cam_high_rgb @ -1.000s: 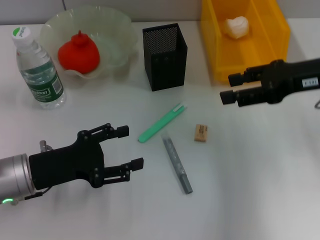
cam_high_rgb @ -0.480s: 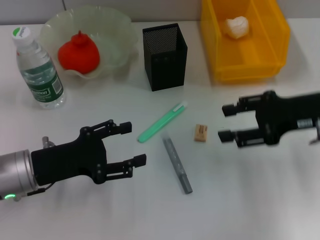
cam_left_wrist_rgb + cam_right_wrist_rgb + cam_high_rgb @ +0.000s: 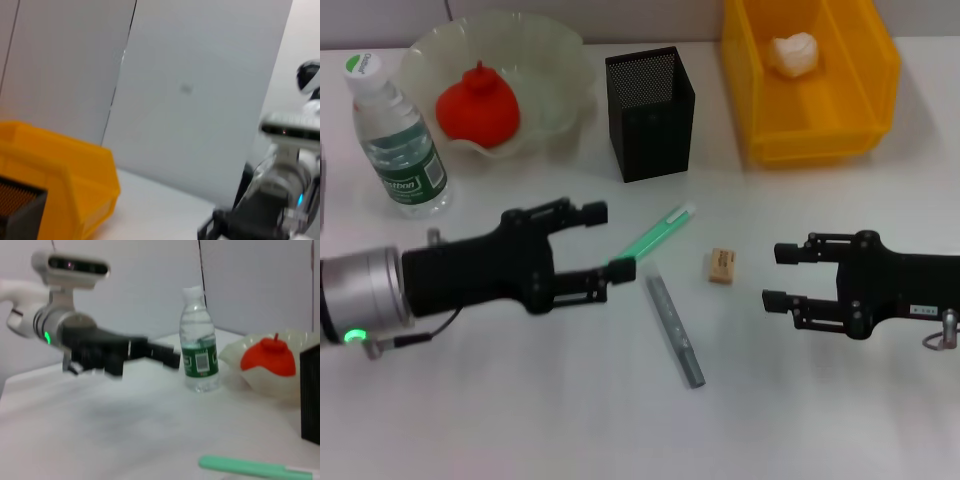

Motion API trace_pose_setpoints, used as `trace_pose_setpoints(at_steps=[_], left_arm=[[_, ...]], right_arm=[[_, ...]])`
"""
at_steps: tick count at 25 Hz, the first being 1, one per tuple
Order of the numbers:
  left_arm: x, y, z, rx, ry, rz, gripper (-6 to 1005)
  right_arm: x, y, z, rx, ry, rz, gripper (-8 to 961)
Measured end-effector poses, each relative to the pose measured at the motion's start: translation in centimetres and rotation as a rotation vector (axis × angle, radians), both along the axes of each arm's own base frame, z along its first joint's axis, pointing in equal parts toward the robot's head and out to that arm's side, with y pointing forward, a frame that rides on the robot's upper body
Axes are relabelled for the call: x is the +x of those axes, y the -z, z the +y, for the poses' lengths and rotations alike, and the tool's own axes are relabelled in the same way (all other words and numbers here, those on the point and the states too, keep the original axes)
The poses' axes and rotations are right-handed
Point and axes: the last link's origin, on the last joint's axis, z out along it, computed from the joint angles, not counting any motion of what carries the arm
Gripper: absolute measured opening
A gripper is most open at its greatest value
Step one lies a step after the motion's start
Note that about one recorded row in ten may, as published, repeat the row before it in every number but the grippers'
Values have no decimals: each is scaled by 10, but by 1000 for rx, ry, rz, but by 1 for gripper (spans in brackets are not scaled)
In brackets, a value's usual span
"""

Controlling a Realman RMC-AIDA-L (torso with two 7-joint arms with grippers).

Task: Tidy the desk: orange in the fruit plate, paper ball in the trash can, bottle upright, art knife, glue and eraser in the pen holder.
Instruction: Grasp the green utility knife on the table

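Both grippers have moved since the earlier frames: the left gripper has pushed forward to the green knife, and the right gripper has dropped from beside the bin to the desk's middle, just right of the eraser. The knife lies slantwise mid-desk, its lower end at the left gripper's near fingertip; those fingers stand apart, gripping nothing. The right fingers are likewise spread and empty. A grey glue stick lies just below the knife. The holder stands toward the far edge, between the plate with the orange and the bin with the paper ball. The bottle stands upright near the far left corner.
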Motion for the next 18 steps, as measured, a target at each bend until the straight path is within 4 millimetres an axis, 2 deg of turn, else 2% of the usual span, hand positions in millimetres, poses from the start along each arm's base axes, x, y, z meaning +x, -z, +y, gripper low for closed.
trace_pose_setpoints(at_steps=[2, 3, 10, 11, 12, 14, 16, 18], left_arm=[[0, 0, 0, 0, 0, 0, 834], [14, -13, 15, -37, -24, -25, 833], [37, -42, 37, -81, -34, 33, 832], [48, -51, 43, -93, -34, 76, 832], [48, -51, 43, -93, -34, 76, 832], [61, -62, 49, -101, -41, 114, 832], [83, -74, 59, -118, -93, 180, 832], [88, -76, 63, -120, -113, 200, 832]], right_arm=[[3, 1, -2, 0, 10, -8, 639], [5, 1, -2, 3, 16, -13, 636], [8, 1, -2, 13, 29, -27, 618], [9, 1, -1, 15, 30, -30, 619], [9, 1, -1, 15, 30, -30, 619], [9, 1, -1, 15, 30, -32, 619], [9, 0, 0, 14, 36, -33, 620], [9, 0, 0, 14, 36, -33, 620]])
